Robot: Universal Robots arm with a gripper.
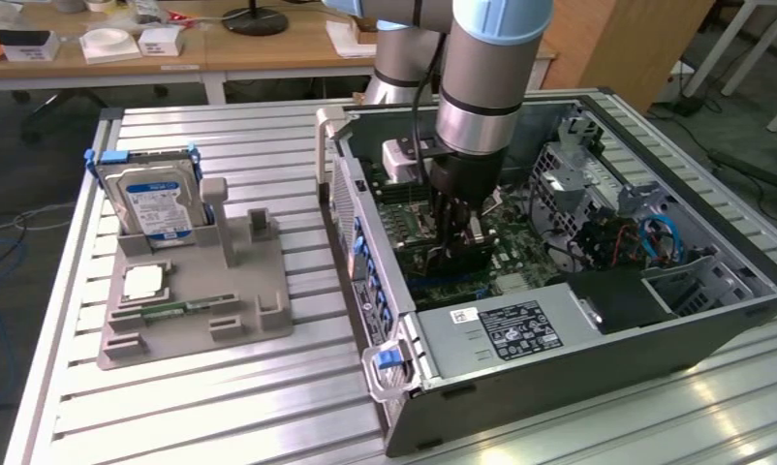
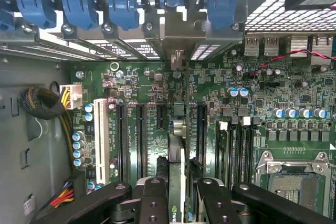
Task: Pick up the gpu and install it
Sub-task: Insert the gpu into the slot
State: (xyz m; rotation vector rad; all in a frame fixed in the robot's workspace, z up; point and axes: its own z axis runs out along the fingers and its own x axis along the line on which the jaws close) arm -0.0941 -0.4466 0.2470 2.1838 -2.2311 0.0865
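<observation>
End effector [image 2: 178, 188]: one, with two black fingers [image 2: 152, 198] closed on the gpu [image 2: 177, 153], one finger on each flat face.
Gpu, place: inside the open computer case [image 1: 596, 378], low over the motherboard [image 2: 262, 93], in line with the slots. I cannot tell whether its lower edge sits in a slot.
Gpu, direction: it stands on edge and appears edge-on in the wrist view. Its long axis runs parallel to the slots. Its silver bracket [image 2: 176, 35] end meets the case wall that carries the blue clips [image 2: 79, 11].
Slots beside it: one white slot [image 2: 100, 135], and black slots [image 2: 140, 135] on both sides of the card.
Processor socket [image 2: 296, 182]: one, framed in metal, well to one side of the card.
Arm [image 1: 492, 77]: one, reaching down from above into the case.
Case: one, lying on its side with the open side up, on the slatted metal surface [image 1: 233, 145].
Power supply [image 1: 518, 329]: one, in the near end of the case, white label facing up.
Tray [image 1: 253, 325]: one, grey, on the surface at the exterior view's left of the case and apart from it.
Hard drive [image 1: 153, 199]: one, upright at the tray's far end.
Memory stick [image 1: 171, 310]: one, green, flat on the tray.
Chip [image 1: 144, 281]: one, square, flat on the tray between drive and stick.
</observation>
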